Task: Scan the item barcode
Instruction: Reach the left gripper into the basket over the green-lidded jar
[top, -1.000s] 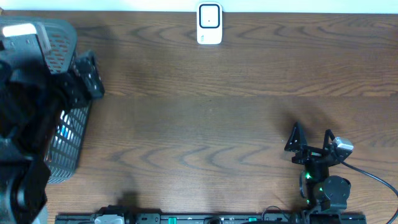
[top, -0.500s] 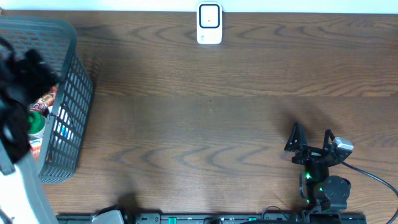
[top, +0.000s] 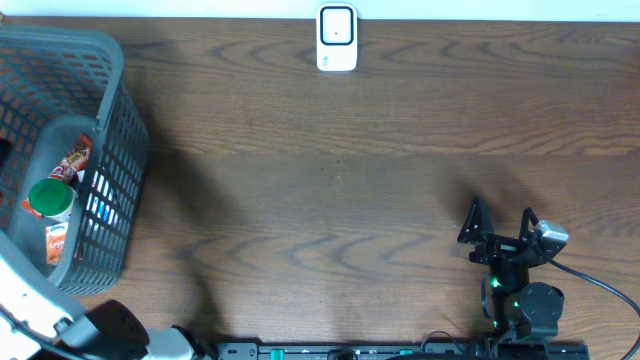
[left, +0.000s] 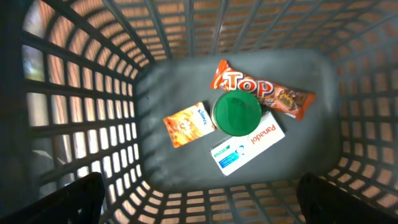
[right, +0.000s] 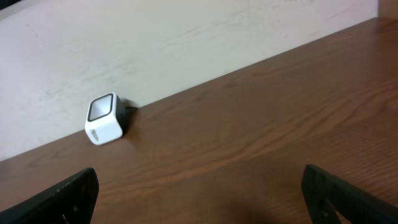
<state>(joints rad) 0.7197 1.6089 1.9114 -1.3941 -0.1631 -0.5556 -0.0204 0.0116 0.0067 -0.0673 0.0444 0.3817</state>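
My left gripper (left: 200, 186) hangs over the basket (top: 122, 110), looking straight down into it. Its fingers (left: 74, 199) are spread wide and hold nothing. Only their dark tips show at the lower corners of the wrist view.

The items to scan all lie on the basket floor (left: 161, 162). A round green lid (left: 236, 113) sits in the middle. A Top bar (left: 261, 87) lies at an angle on its far side. An orange packet (left: 188, 124) lies on its near side, just beside it. A white Panadol box (left: 249, 146) lies to its right, toward the basket wall. From the wrist the lid covers a corner of the box; I cannot tell whether they touch. From overhead I can see the lid (top: 50, 195), the bar (top: 75, 160) and the packet (top: 57, 243).

The basket stands at the left edge of the table (top: 330, 180). The scanner (top: 337, 38) stands at the far edge, in the middle, well apart from the basket.

My right gripper (top: 502, 210) is at the near right, fingers spread and empty. Its camera sees the scanner (right: 104, 118) far off to the left, against the wall (right: 186, 37).
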